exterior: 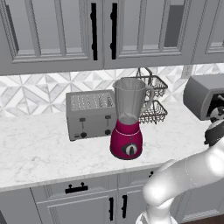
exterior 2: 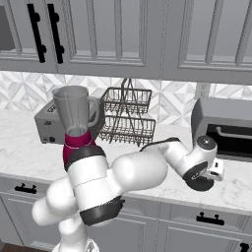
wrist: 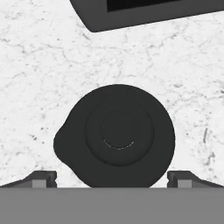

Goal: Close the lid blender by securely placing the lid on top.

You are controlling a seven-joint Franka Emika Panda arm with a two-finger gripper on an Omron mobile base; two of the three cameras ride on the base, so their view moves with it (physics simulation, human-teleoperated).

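Blender (exterior: 127,127) upright on the marble counter (exterior: 39,148), just beside the silver toaster (exterior: 90,114), jar mouth open and uncovered. Lid (wrist: 114,135) well apart from it, flat on the same counter near a dark appliance (exterior 2: 227,129) at the right end (round, black, with a small spout lobe and a raised centre knob). Gripper (wrist: 112,177) poised straight above the lid, fingers (wrist: 43,178) spread wide, one tip either side of the disc, touching nothing. Wire rack (exterior 2: 127,117) standing between blender and lid area, against the backsplash.

Step in hand, as a judgement: reaching for the lid, grasp not yet made. Next move calls for lowering until the tips straddle the rim, closing firmly, lifting clear, then carrying leftward to the jar, past the rack, and seating it level on the open mouth
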